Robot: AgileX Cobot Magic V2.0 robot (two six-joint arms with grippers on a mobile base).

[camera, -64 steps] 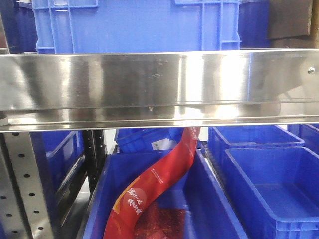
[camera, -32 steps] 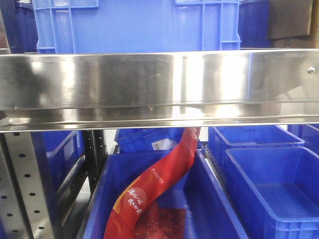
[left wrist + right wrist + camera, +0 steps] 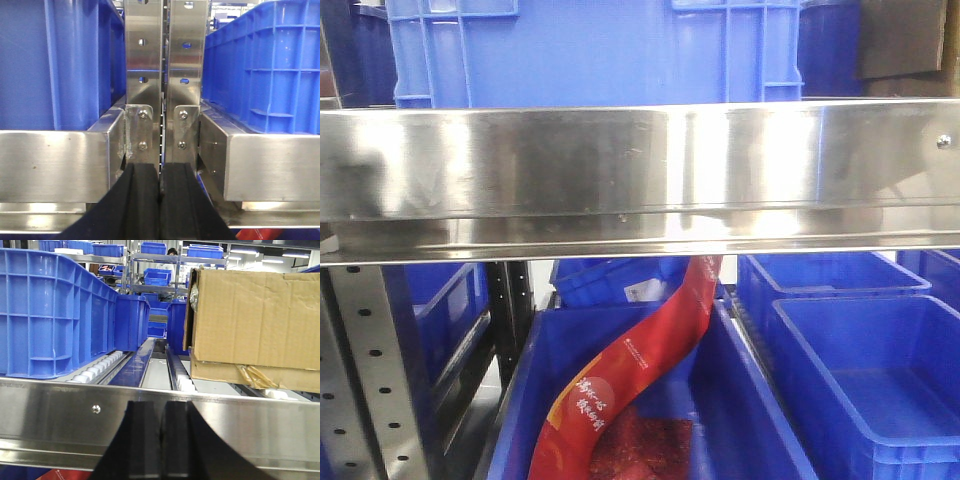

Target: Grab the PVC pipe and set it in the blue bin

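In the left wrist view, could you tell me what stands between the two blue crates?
In the left wrist view, two perforated steel uprights stand between the left crate and the right crate, directly beyond the shut left gripper.

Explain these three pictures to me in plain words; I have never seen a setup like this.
This is a two-armed robot on wheels, facing warehouse shelving. The front camera looks at a steel shelf rail, with a blue crate above it and open blue bins below; one holds a red printed bag. The other two pictures come from cameras on the wrists. The left end effector shows as two black fingers pressed together, holding nothing, before shelf posts. The right end effector is likewise shut and empty, facing a cardboard box. No white pipe piece is visible.
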